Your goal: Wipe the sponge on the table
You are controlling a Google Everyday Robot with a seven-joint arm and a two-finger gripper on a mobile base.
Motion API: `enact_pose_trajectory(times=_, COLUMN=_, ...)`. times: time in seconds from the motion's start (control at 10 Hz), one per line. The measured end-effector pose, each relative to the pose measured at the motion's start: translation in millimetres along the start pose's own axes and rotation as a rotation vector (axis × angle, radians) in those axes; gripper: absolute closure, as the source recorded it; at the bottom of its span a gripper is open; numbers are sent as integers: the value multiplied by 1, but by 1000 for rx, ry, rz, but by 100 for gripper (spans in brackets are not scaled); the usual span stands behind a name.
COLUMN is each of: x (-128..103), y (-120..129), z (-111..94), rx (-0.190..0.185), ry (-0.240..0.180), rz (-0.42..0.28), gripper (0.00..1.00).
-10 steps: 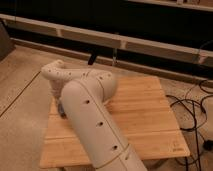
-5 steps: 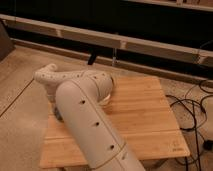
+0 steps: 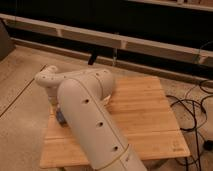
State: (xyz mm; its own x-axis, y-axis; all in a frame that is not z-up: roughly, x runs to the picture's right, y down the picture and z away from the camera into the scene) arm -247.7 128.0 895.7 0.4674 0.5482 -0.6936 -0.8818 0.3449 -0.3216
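Note:
The table (image 3: 145, 115) has a light wooden plank top and fills the middle of the camera view. My white arm (image 3: 85, 105) reaches over its left half, bent back on itself, with the wrist at the left edge. The gripper (image 3: 58, 110) points down below the wrist, mostly hidden behind the forearm. A small blue-grey part of the gripper (image 3: 61, 118) peeks out over the table top, at the table's left side. Whether the gripper touches the sponge is hidden.
A long dark shelf unit with light rails (image 3: 150, 40) runs along the back. A small dark object (image 3: 92, 57) stands on the floor behind the table. Black cables (image 3: 196, 107) lie on the floor to the right.
The wrist and forearm have swung left and slightly toward the table's front over the last second; the blue-grey gripper has shifted a little forward with them.

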Motion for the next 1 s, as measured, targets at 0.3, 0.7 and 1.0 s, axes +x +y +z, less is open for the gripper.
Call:
enact_pose_trajectory(times=0.3, x=3, y=-45, z=-12, rx=33, ry=19, rz=118, gripper=100)
enact_pose_trajectory(times=0.7, x=-17, y=-78, z=-4, rx=61, ry=68, rz=179, gripper=100)
enact_pose_trajectory(times=1.0, x=-43, y=-67, z=-2, rx=77, ry=59, rz=119, gripper=100)
